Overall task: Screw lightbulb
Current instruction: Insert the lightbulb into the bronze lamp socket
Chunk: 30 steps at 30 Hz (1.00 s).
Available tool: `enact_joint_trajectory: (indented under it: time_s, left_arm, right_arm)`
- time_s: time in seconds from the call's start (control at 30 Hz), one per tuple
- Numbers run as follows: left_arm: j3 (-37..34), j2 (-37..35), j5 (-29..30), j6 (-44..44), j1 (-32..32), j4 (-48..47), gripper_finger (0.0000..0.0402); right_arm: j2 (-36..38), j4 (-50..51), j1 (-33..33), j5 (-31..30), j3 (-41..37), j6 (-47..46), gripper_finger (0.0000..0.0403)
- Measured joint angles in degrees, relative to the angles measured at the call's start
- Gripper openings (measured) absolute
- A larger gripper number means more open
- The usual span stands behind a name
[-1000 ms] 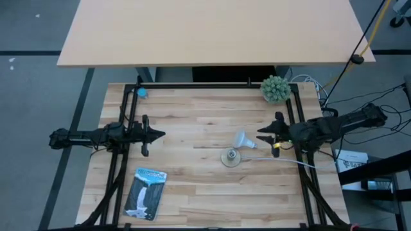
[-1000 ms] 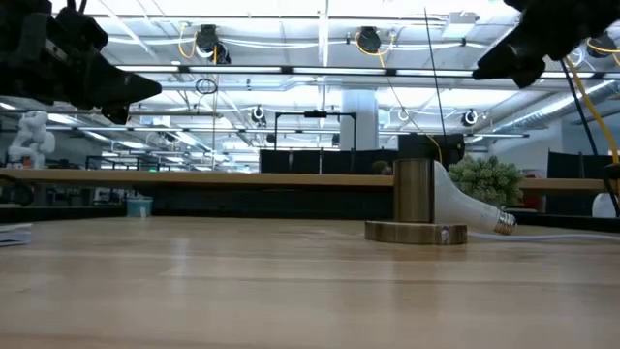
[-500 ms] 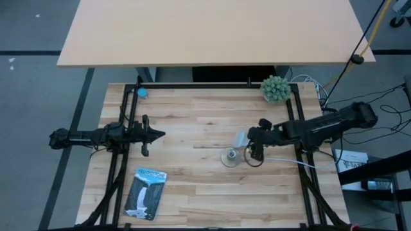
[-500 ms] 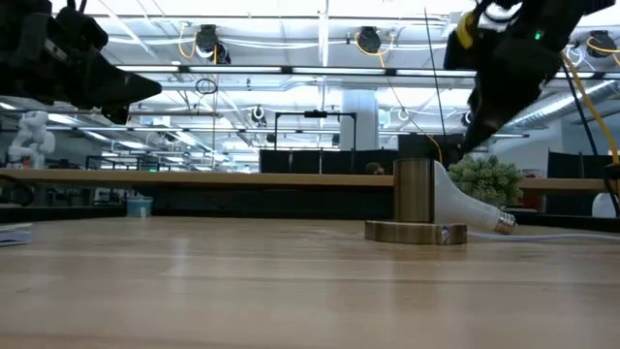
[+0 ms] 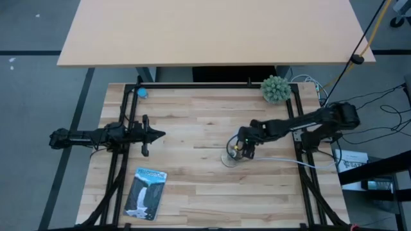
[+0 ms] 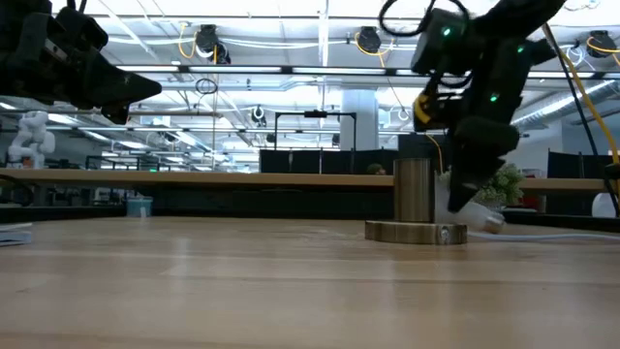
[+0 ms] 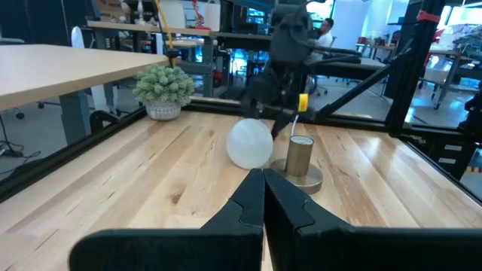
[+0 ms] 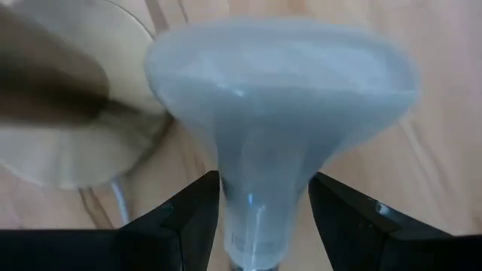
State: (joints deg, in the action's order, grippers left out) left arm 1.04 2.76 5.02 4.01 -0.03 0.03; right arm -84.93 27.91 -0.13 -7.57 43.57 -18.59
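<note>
Lightbulb (image 8: 279, 113) lies on its side on the table, just beside the socket base (image 7: 298, 167). Right gripper (image 8: 263, 218) is partly open, fingers straddling the bulb's narrow neck, not yet closed. Left gripper (image 7: 263, 197) clenched, empty, parked well apart. Bulb looks light, smooth, probably fragile; grip the neck gently, not the globe.

The lightbulb (image 7: 250, 144) is frosted white. Right beside it, the socket (image 7: 300, 156) is brassy gold on a tan round base. The worktop (image 5: 192, 160) is pale striped wood. The little plant (image 5: 274, 88) is green. The fingers (image 8: 192, 218) are black.
</note>
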Motion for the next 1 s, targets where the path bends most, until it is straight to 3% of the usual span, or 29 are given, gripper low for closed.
enact_joint_trajectory:
  time_s: [0.1, 0.3, 0.53, 0.77, 1.0]
  left_arm:
    - [-0.02, -0.02, 0.00, 0.02, 0.02, 0.00, 0.0000]
    - [-0.01, -0.01, 0.00, 0.01, 0.00, 0.00, 0.0000]
    - [-0.01, 0.00, 0.00, 0.01, 0.01, 0.00, 0.0000]
    - [-0.01, -0.02, 0.00, 0.02, 0.01, 0.00, 0.0000]
    - [0.00, 0.00, 0.00, 0.01, 0.01, 0.04, 0.0000]
  right_arm:
    - [-2.88, -2.98, -1.70, 0.68, 0.00, 1.12, 0.0194]
    - [-6.48, -11.53, -4.60, 5.82, 0.04, 2.18, 0.0147]
    - [-6.93, -16.66, -6.06, 0.40, -0.17, 1.63, 0.0147]
    - [-1.34, -22.04, -6.44, -4.72, -0.15, 0.84, 0.0147]
    - [9.81, -23.43, -2.40, -9.13, -0.13, 1.77, 0.0147]
